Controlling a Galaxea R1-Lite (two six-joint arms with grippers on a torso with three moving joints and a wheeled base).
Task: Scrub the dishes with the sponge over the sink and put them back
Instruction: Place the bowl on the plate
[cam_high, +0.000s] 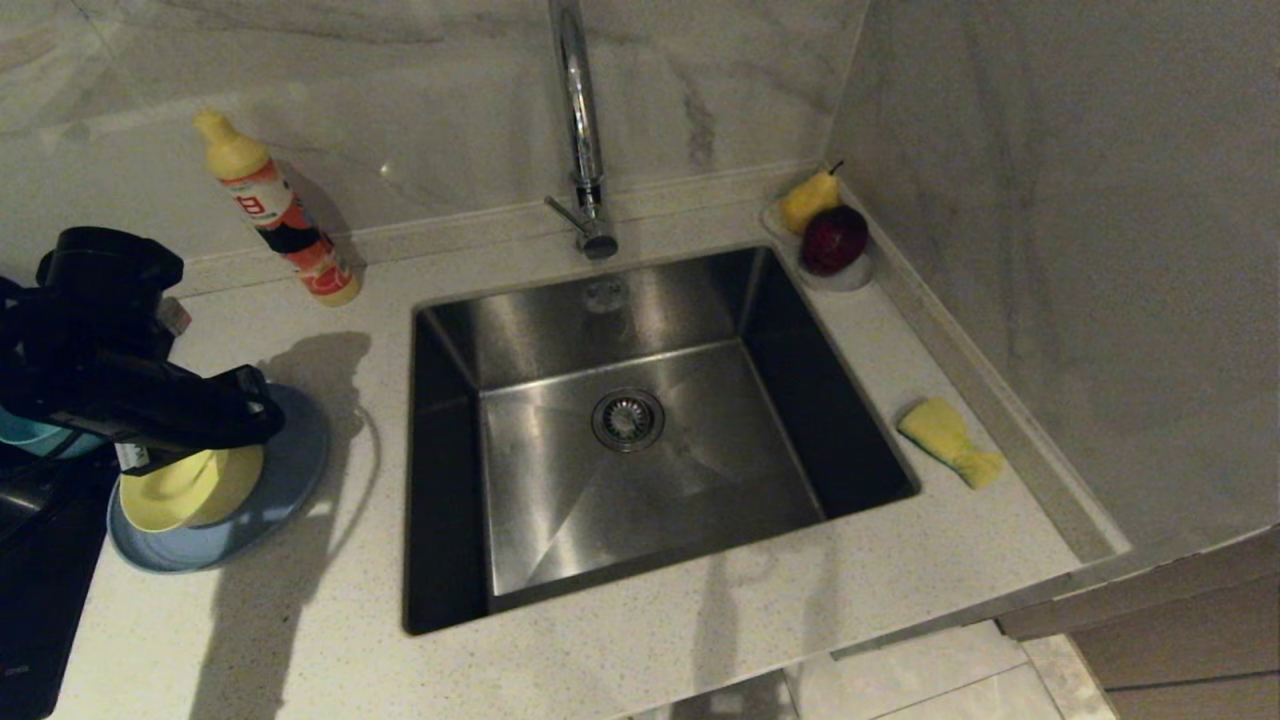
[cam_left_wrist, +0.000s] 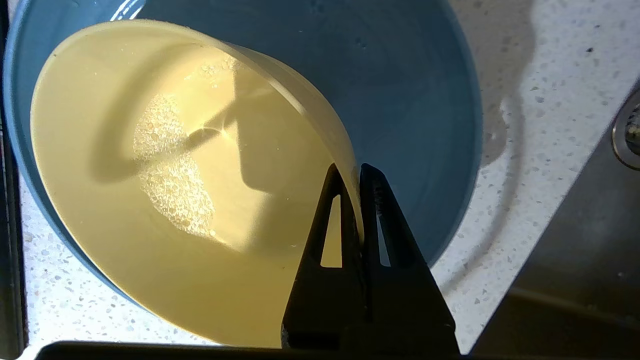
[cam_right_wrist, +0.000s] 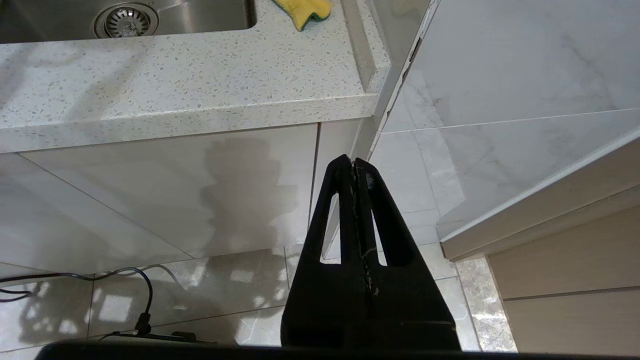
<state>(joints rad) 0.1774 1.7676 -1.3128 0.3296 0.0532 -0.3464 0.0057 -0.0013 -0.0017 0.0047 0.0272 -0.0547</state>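
Dishes are stacked on the counter to the left of the sink (cam_high: 660, 440). Nearest, the yellow bowl (cam_left_wrist: 165, 190) is pinched by its rim in the closed left gripper (cam_left_wrist: 352, 175) and is tipped up over the blue plate (cam_left_wrist: 410, 100), with some suds seen inside it. A teal bowl (cam_high: 35, 435) is half hidden behind the arm. The set-down step seems to be in hand. Next, the bowl must be let go on the blue plate. The sponge (cam_high: 950, 440) must be fetched too; it lies on the far right side. The right gripper (cam_right_wrist: 356, 165) is shut on nothing, hanging below the counter edge.
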